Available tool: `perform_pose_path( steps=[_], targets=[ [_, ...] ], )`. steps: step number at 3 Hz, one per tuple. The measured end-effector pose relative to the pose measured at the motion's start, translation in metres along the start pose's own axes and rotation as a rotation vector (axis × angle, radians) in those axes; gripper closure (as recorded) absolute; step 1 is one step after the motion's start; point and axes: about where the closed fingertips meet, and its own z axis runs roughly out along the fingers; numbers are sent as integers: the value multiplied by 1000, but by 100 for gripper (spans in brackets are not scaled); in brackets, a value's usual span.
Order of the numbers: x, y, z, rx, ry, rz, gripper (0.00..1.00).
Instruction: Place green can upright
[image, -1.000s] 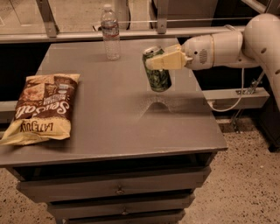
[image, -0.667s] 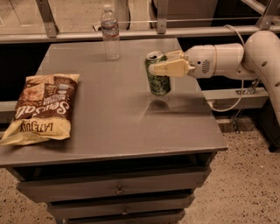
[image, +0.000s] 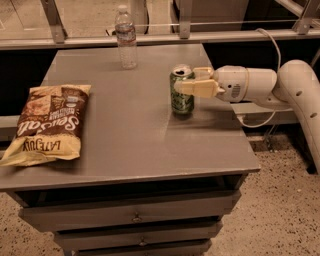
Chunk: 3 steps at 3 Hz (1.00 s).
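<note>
The green can (image: 182, 102) is dark green with pale lettering and a silver pull-tab top. It stands upright on the grey table (image: 135, 135), right of the middle, with its base on the surface. My gripper (image: 184, 79) reaches in from the right at the can's upper half. One pale finger (image: 196, 88) crosses the front of the can and the other shows just behind its top. The fingers are closed on the can.
A clear water bottle (image: 126, 37) stands at the table's back edge. A brown and yellow chip bag (image: 47, 122) lies flat at the left. The table's right edge is close beside the can. Drawers sit below the tabletop, and a rail runs behind.
The gripper has lowered the can from above the table down onto the surface. The can went from slightly tilted to upright. The bottle and the bag have not moved.
</note>
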Motion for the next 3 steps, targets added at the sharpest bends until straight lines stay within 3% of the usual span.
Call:
perform_pose_path(
  steps=[2, 3],
  targets=[
    [-16, 3, -3, 14, 41, 14, 51],
    [-21, 2, -7, 19, 63, 19, 20]
  ],
)
